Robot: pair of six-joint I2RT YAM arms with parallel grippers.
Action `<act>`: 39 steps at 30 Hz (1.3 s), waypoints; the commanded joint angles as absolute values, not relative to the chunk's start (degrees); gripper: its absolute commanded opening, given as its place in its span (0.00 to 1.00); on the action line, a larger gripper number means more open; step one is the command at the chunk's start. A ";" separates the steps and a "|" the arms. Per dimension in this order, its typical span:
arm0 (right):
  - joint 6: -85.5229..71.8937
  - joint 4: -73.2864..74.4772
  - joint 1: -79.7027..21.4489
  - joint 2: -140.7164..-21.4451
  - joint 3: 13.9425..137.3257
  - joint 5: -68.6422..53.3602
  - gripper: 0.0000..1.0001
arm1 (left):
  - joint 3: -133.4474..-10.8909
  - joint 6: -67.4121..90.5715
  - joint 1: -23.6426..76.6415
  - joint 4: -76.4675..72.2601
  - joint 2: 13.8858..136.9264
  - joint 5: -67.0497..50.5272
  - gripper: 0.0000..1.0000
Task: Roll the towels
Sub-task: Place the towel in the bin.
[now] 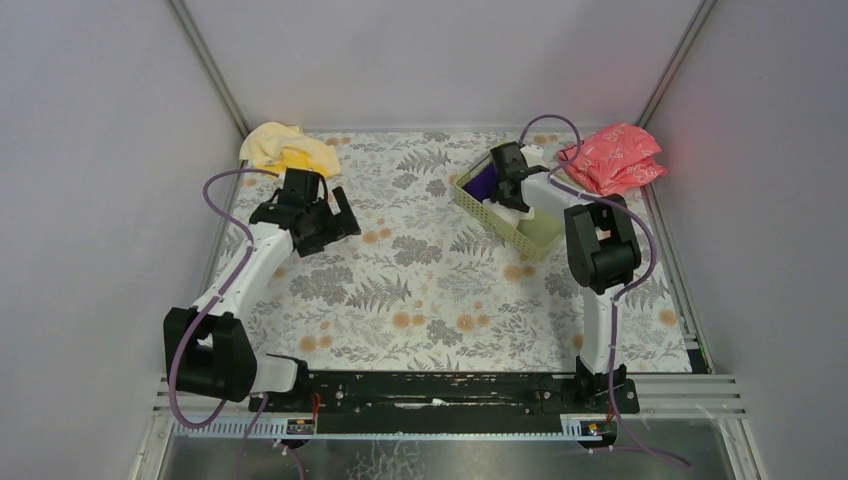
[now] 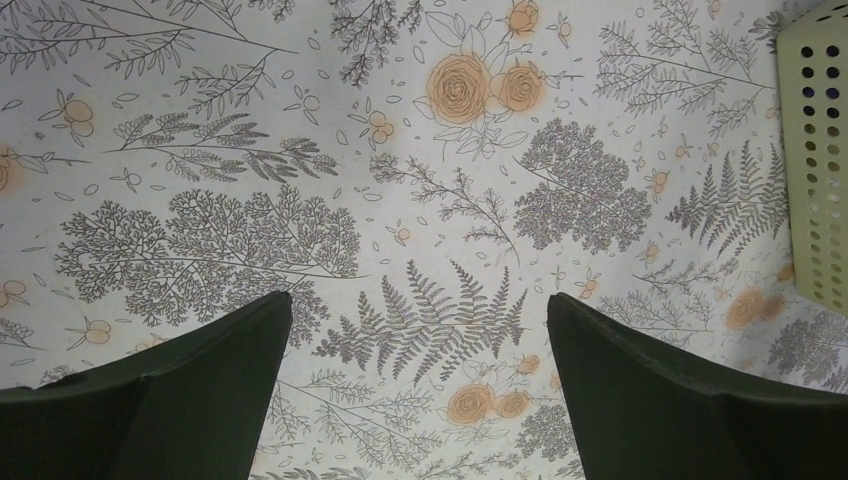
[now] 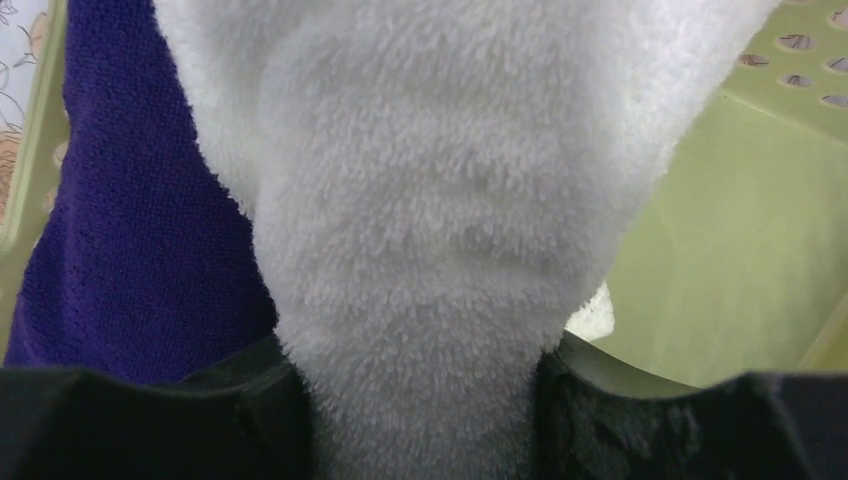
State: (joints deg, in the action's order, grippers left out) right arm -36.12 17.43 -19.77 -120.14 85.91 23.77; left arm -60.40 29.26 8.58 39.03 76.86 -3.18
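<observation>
My right gripper (image 1: 512, 176) hangs over the light green basket (image 1: 530, 238) and is shut on the white towel (image 3: 420, 230). The fluffy cloth fills the gap between the right gripper's (image 3: 420, 365) two dark fingers. The dark purple towel (image 3: 130, 220) lies in the basket just left of the white one and shows in the top view as the purple towel (image 1: 484, 183). The pale yellow towel (image 1: 285, 148) lies crumpled at the table's back left corner. My left gripper (image 1: 335, 222) hovers a little in front of it. The left gripper (image 2: 420, 300) is open, with only the flowered cloth between its fingers.
Pink-red plastic-wrapped packets (image 1: 612, 158) lie at the back right corner, beyond the basket. The basket's perforated wall (image 2: 822, 150) shows at the right edge of the left wrist view. The flowered tablecloth (image 1: 420, 290) covers the table, and grey walls stand on three sides.
</observation>
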 commanded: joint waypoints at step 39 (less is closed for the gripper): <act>-36.71 4.88 -16.61 -107.31 73.16 3.26 0.85 | -58.16 28.48 6.79 36.33 74.68 -0.57 1.00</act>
